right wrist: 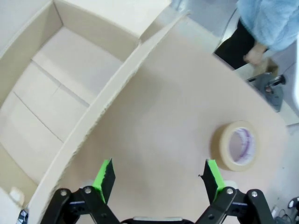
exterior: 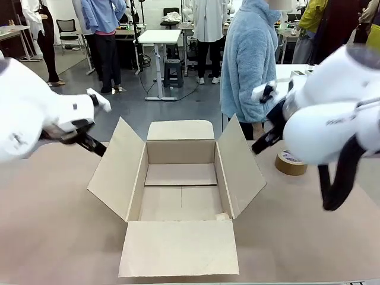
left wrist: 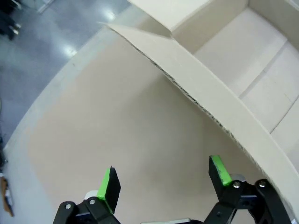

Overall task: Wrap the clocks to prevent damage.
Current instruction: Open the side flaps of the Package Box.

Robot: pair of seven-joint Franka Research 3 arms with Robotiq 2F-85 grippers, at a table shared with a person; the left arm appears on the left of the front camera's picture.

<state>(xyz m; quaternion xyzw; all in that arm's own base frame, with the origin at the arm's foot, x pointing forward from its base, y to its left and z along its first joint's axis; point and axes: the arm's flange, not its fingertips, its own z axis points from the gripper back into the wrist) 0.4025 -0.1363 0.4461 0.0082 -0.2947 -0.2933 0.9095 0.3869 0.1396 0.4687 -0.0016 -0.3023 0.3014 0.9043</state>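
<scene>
The left pincer (left wrist: 164, 179) is spread wide with nothing between its green pads. It hangs over bare desk (left wrist: 117, 116), and the outer edge of a flap (left wrist: 210, 93) of the cardboard box (left wrist: 261, 51) runs just past one finger. The right pincer (right wrist: 158, 176) is spread just as wide and also grips nothing. It hovers over the desk (right wrist: 173, 107) between the opposite flap (right wrist: 107, 98) of the box and a brown tape roll (right wrist: 237, 145), which lies flat with its hole facing up. From the front, the cardboard box (exterior: 181, 151) sits in the middle of the desk (exterior: 53, 225), open at the top with all four flaps splayed outward. The tape roll (exterior: 290, 162) lies near its right flap. A person (exterior: 249, 59) in a pale blue fleece stands at the far edge.
</scene>
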